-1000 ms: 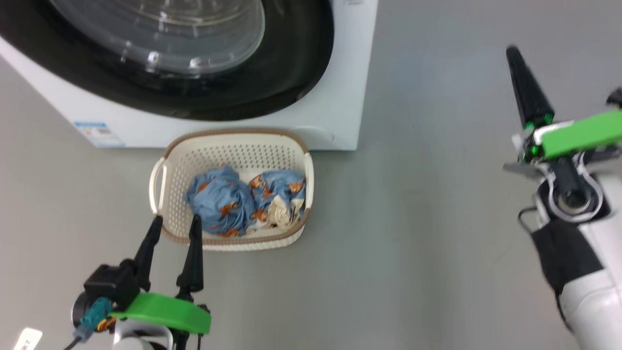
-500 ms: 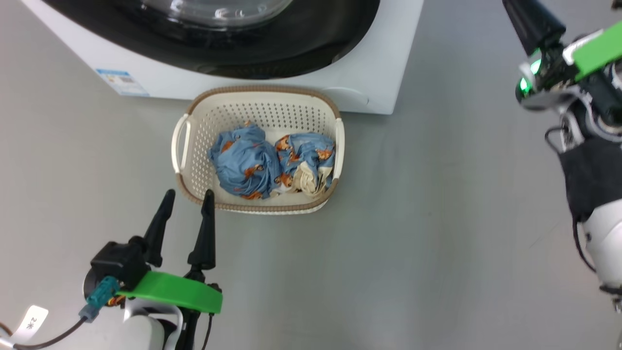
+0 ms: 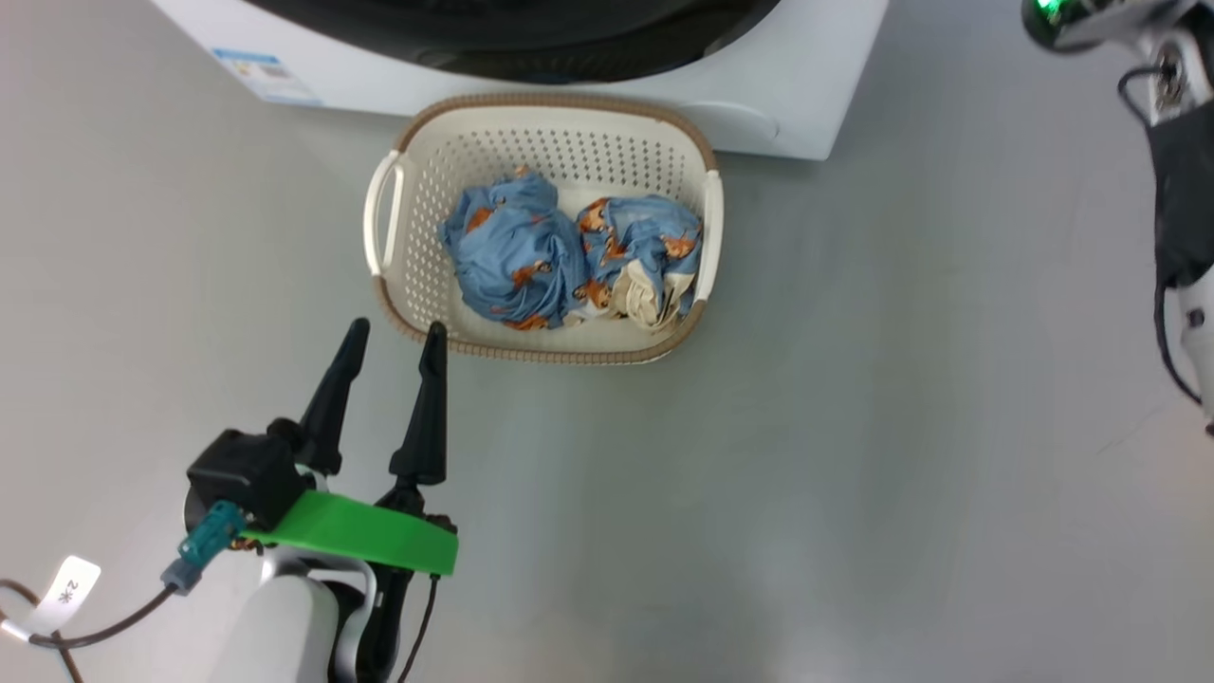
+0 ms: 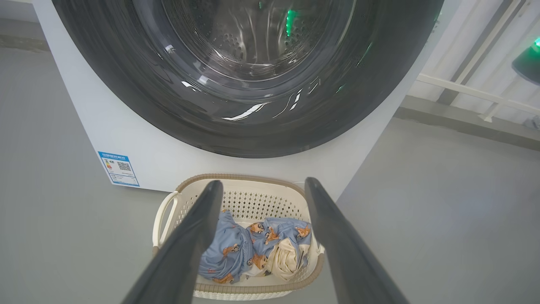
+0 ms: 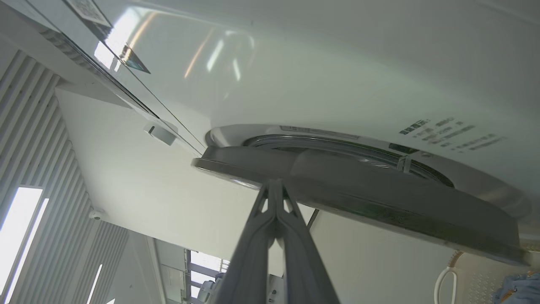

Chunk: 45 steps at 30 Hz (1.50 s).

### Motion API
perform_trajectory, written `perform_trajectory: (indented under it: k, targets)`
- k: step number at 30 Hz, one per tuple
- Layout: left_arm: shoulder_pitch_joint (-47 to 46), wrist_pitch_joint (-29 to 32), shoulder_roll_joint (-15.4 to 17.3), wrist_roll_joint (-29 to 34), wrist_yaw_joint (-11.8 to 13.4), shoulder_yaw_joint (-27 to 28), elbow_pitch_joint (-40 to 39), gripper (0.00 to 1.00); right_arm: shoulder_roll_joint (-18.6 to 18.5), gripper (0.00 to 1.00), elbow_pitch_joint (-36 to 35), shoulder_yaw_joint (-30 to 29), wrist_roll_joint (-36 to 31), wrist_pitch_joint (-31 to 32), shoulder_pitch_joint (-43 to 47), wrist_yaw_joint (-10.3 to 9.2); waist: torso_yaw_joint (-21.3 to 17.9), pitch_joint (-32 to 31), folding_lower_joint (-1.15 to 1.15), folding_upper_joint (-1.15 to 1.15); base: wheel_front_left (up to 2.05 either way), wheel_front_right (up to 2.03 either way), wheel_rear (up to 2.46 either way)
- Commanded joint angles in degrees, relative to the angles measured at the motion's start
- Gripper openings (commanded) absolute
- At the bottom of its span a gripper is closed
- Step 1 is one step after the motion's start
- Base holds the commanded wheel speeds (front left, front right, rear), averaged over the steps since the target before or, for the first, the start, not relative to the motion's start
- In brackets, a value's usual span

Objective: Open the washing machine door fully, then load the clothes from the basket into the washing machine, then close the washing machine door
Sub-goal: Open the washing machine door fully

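The cream basket (image 3: pixel 389 204) stands on the floor against the white washing machine (image 3: pixel 778 104), with the blue printed clothes (image 3: pixel 517 251) and a cream piece bunched inside. My left gripper (image 3: pixel 396 329) hovers open just short of the basket's near left corner, nothing between its fingers. In the left wrist view the open left gripper (image 4: pixel 261 183) frames the clothes (image 4: pixel 228 253), with the washing machine door (image 4: pixel 139 101) above. My right gripper (image 5: pixel 274 182) is shut, its tips at the rim of the door (image 5: pixel 379 190), which stands a little off the machine's front.
Grey floor lies open to the right of the basket (image 4: pixel 240 179) and behind it toward me. A blue label (image 4: pixel 118 169) marks the machine's lower left front. My right arm's black-sleeved wrist (image 3: pixel 1176 190) sits at the upper right. A slatted wall (image 5: pixel 38 139) stands beside the machine.
The whole head picture has shifted, so the camera moved: basket and machine now sit higher and further right. The right gripper's fingers have passed off the top edge. Left gripper stays open.
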Motion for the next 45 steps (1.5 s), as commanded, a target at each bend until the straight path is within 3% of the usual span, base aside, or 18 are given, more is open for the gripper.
perform_trajectory:
  k: [1, 16, 45]
  targets:
    - [-1.1, -0.4, 1.1, -0.5, -0.1, 1.5, -1.7, 1.00, 1.0, 0.00, -0.9, 0.6, -0.3, 0.4, -1.8, 0.09, 1.4, 1.8, 0.00, 0.00, 0.00, 0.00, 0.00]
    - [-3.0, -0.4, 1.1, -2.4, -0.1, -0.3, -2.3, 1.00, 1.2, 0.00, 3.0, 1.5, -4.1, 1.2, -9.8, 0.09, 4.0, 5.6, 0.00, 0.00, 0.00, 0.00, 0.00]
    - [-4.1, -0.4, 1.1, -4.6, -0.1, -1.9, -3.1, 1.00, 2.1, 0.00, 4.1, 3.2, -7.5, 0.6, -13.7, 0.09, 5.9, 8.5, 0.00, 0.00, 0.00, 0.00, 0.00]
